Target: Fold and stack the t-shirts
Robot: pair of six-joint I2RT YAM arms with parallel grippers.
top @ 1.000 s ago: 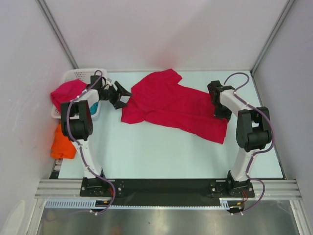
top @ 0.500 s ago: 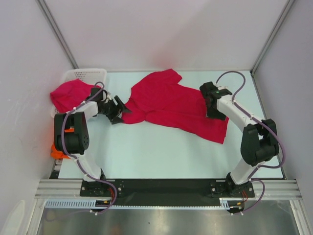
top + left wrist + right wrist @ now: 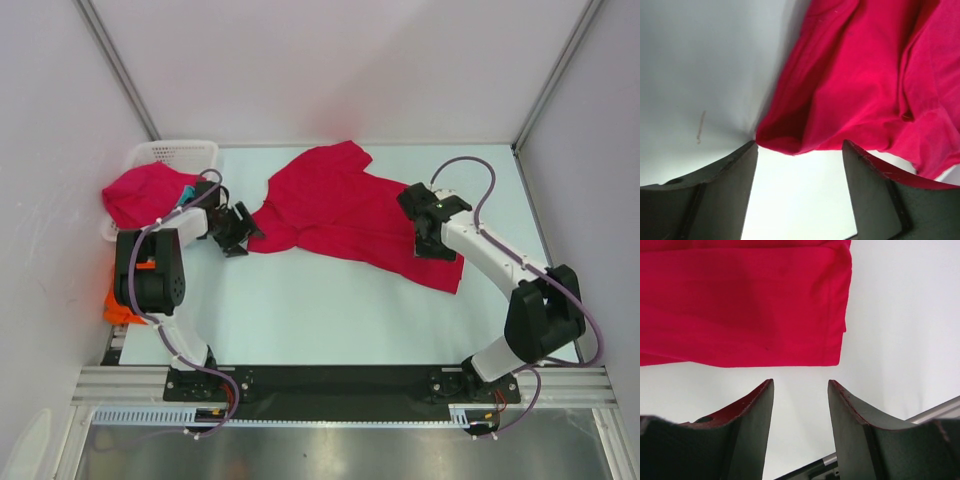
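Note:
A crimson t-shirt (image 3: 345, 215) lies spread and creased across the middle of the table. My left gripper (image 3: 238, 230) is open at the shirt's left lower corner. In the left wrist view that corner (image 3: 790, 145) sits just ahead of the open left gripper (image 3: 800, 146), with bare table between the fingers. My right gripper (image 3: 432, 243) hangs open over the shirt's right end. In the right wrist view the hem corner (image 3: 832, 352) lies just beyond the right gripper (image 3: 800, 382), which holds nothing. A second crimson t-shirt (image 3: 145, 190) is draped over the basket. An orange t-shirt (image 3: 117, 305) lies at the left edge, partly hidden by the left arm.
A white lattice basket (image 3: 170, 153) stands at the back left corner. Walls enclose the table at the back and on both sides. The black rail with the arm bases (image 3: 340, 382) runs along the near edge.
The right arm has swung left and nearer over the shirt's right end, and its jaws have widened. The left gripper has dropped slightly to the shirt's left lower corner, still open.

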